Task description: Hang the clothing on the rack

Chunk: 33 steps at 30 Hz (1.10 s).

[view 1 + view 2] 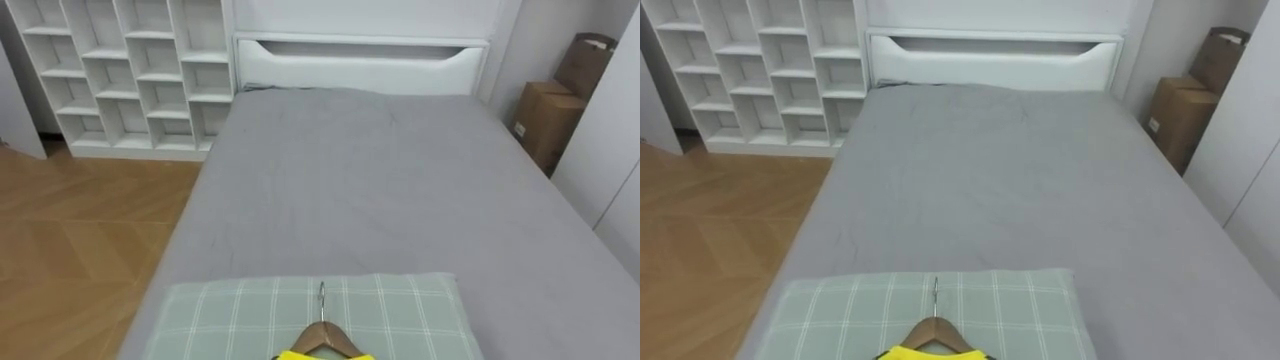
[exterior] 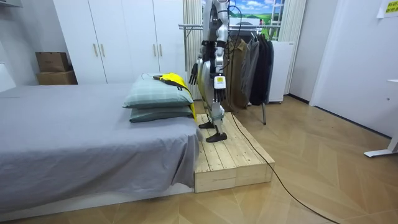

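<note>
Nothing hung yet: shirt (image 1: 325,355) on hanger (image 1: 326,337) lies on pillow (image 1: 240,310), bottom centre; rack (image 2: 189,26) waits behind. Left hand (image 2: 219,82) and right hand (image 2: 194,73): grip cannot be told.

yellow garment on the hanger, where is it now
The yellow garment lies with its wooden hanger on the green checked pillow at the near end of the bed, bottom centre in the eye views, hook pointing toward the headboard.
</note>
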### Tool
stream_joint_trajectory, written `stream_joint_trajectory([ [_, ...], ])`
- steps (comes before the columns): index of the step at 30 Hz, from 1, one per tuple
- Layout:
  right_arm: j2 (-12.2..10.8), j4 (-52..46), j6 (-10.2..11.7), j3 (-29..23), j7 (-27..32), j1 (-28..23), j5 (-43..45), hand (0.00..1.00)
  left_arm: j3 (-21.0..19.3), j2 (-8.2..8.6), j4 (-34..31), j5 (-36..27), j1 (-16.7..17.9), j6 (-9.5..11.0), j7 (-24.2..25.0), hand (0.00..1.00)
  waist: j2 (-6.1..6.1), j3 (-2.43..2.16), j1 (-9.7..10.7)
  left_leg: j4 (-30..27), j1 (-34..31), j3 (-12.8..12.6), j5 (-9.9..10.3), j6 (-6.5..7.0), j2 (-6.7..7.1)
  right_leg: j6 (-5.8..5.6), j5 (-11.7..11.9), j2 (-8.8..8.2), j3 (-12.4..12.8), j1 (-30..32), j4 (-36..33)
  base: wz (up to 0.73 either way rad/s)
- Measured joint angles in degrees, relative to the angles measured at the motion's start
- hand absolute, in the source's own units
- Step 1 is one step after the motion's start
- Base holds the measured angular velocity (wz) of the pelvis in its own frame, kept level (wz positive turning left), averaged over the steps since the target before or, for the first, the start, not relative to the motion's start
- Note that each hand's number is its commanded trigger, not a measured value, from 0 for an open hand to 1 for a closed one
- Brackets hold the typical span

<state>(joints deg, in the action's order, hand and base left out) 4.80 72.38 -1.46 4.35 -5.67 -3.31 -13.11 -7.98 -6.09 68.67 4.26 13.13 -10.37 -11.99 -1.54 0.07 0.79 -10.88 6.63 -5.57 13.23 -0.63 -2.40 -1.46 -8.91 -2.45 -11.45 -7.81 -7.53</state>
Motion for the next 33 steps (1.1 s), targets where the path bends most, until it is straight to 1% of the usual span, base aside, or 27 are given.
stream_joint_trajectory([
  [2, 0.00, 0.08, 0.00, 0.00, 0.18, -0.03, -0.03, 0.00, -2.83, 0.00, -0.01, -0.32, 0.11, 0.98, -3.12, 0.00, -0.09, -0.01, -0.16, 0.04, 0.03, 0.15, 0.00, 0.00, 0.06, -0.01, 0.00, -0.07, -0.36, -0.09, -0.03, 0.04],
  [4, 0.00, 0.19, 0.02, 0.03, 0.37, -0.04, -0.03, 0.00, -4.07, -0.03, -0.02, -0.38, -0.05, 1.80, -5.43, 0.00, -0.02, -0.05, -0.49, 0.09, 0.04, 0.23, 0.00, 0.01, 0.10, -0.01, 0.00, -0.08, -0.39, -0.11, -0.03, 0.03],
  [7, 0.01, 0.52, 0.01, 0.08, 0.96, -0.02, -0.03, 0.00, -4.98, -0.06, -1.69, -1.47, -0.36, 2.95, -9.35, 0.00, 0.02, -0.10, -1.10, 0.23, 0.02, 0.55, 0.00, 0.01, 0.13, -0.03, -0.02, -0.09, -0.81, -0.23, -0.03, 0.07],
  [11, 0.10, 0.42, 0.14, -0.01, 2.40, -0.06, 0.56, 0.00, -6.35, -0.54, -3.83, -2.46, -0.09, 5.36, -14.87, 0.00, 0.30, -0.21, -1.16, 0.29, 0.08, 1.01, -0.02, 0.01, 0.15, -0.02, -0.01, -0.12, -1.30, -0.40, -0.20, 0.06],
  [13, 0.14, 0.43, 0.15, -0.06, 2.69, -0.07, 0.52, 0.00, -6.54, -0.91, -5.40, -2.53, 0.16, 6.02, -17.06, 0.00, 0.34, -0.21, -1.09, 0.28, 0.05, 1.06, -0.02, 0.01, 0.14, -0.01, 0.00, -0.12, -1.31, -0.40, -0.21, 0.00],
  [15, 0.27, 0.43, 0.20, -0.06, 3.07, -0.03, 0.53, 0.00, -6.51, -1.09, -6.75, -2.48, 0.19, 7.29, -19.07, 0.00, 0.47, -0.22, -1.16, 0.29, 0.05, 1.07, -0.02, 0.01, 0.15, 0.00, 0.01, -0.15, -1.33, -0.42, -0.26, 0.02],
  [17, 0.47, 0.64, 0.70, -0.08, 3.06, -0.04, 0.61, 0.00, -6.50, -1.52, -6.85, -2.38, -0.14, 9.63, -21.13, 0.00, 0.59, -0.18, -1.03, 0.48, 0.33, 1.35, -0.01, 0.01, 0.19, 0.01, 0.03, -0.16, -1.36, -0.69, -0.30, 0.04],
  [18, 0.48, 0.74, 0.83, -0.13, 3.06, -0.05, 0.64, 0.00, -6.53, -1.58, -6.85, -2.37, -0.26, 10.22, -21.69, 0.00, 0.62, -0.15, -0.98, 0.57, 0.47, 1.38, -0.01, 0.01, 0.18, 0.01, 0.03, -0.15, -1.42, -0.80, -0.30, 0.03],
  [20, 0.55, 0.95, 1.50, -0.14, 3.03, -0.08, 0.97, 0.00, -6.42, -1.59, -6.84, -2.38, -0.81, 12.28, -23.71, 0.00, 0.83, -0.13, -0.86, 0.84, 0.93, 1.45, 0.00, 0.02, 0.18, 0.00, 0.02, -0.13, -1.54, -1.23, -0.25, 0.00],
  [21, 0.58, 0.94, 1.69, -0.14, 3.00, -0.08, 0.98, 0.00, -6.41, -1.60, -6.84, -2.38, -1.01, 12.79, -24.03, 0.00, 0.87, -0.11, -0.86, 0.95, 0.94, 1.48, 0.00, 0.01, 0.18, 0.00, 0.02, -0.13, -1.61, -1.22, -0.24, 0.04],
  [23, 0.80, 0.94, 2.42, -0.12, 2.90, -0.17, 1.17, 0.00, -6.27, -1.61, -6.85, -2.32, -1.45, 14.80, -25.27, 0.00, 1.03, -0.02, -0.87, 1.22, 0.93, 1.66, -0.01, 0.01, 0.21, 0.00, 0.02, -0.12, -1.74, -1.17, -0.19, 0.03],
  [25, 1.28, 0.91, 2.91, -0.11, 2.21, -0.31, 1.21, 0.00, -5.91, -1.62, -6.89, -2.19, -1.80, 15.73, -26.10, 0.00, 1.24, 0.00, -0.85, 1.24, 0.90, 1.83, -0.01, 0.01, 0.26, 0.00, 0.02, -0.12, -1.74, -1.19, -0.15, 0.03],
  [27, 1.60, 0.92, 3.25, -0.11, 1.67, -0.31, 1.25, 0.00, -4.74, -1.67, -8.55, -2.20, -1.99, 15.77, -26.77, 0.00, 1.37, 0.01, -0.55, 1.21, 0.69, 2.42, -0.02, 0.02, 0.35, -0.01, 0.02, -0.16, -2.30, -1.19, -0.16, 0.14],
  [28, 1.64, 0.82, 3.46, -0.12, 1.67, -0.30, 1.49, 0.00, -3.72, -1.68, -10.80, -2.07, -1.97, 15.84, -27.37, 0.00, 1.36, 0.02, -0.17, 1.20, 0.43, 2.97, -0.07, 0.02, 0.43, -0.03, 0.00, -0.25, -2.89, -1.16, -0.14, 0.19],
  [30, 1.70, 0.42, 3.89, -0.15, 1.68, -0.22, 2.48, 0.00, -2.29, -1.73, -13.55, -0.75, -1.90, 16.99, -28.27, 0.00, 1.49, 0.01, 0.29, 1.19, 0.17, 3.11, -0.15, 0.05, 0.49, -0.07, -0.03, -0.28, -2.88, -0.95, -0.08, 0.07],
  [32, 1.87, -0.83, 4.53, -0.15, 1.68, -0.54, 3.71, 0.00, -0.55, -1.87, -16.65, 2.25, -2.07, 18.78, -29.73, 0.00, 1.77, -0.06, 0.61, 1.18, -0.02, 2.71, -0.18, 0.06, 0.48, -0.07, -0.02, -0.29, -2.63, -0.54, -0.15, -0.09],
  [33, 1.91, -1.23, 4.63, -0.15, 1.67, -0.69, 3.95, 0.00, -0.13, -1.91, -17.19, 2.90, -2.16, 19.39, -30.20, 0.00, 1.79, -0.07, 0.61, 1.18, -0.03, 2.59, -0.18, 0.07, 0.48, -0.07, -0.02, -0.31, -2.57, -0.47, -0.17, -0.10],
])
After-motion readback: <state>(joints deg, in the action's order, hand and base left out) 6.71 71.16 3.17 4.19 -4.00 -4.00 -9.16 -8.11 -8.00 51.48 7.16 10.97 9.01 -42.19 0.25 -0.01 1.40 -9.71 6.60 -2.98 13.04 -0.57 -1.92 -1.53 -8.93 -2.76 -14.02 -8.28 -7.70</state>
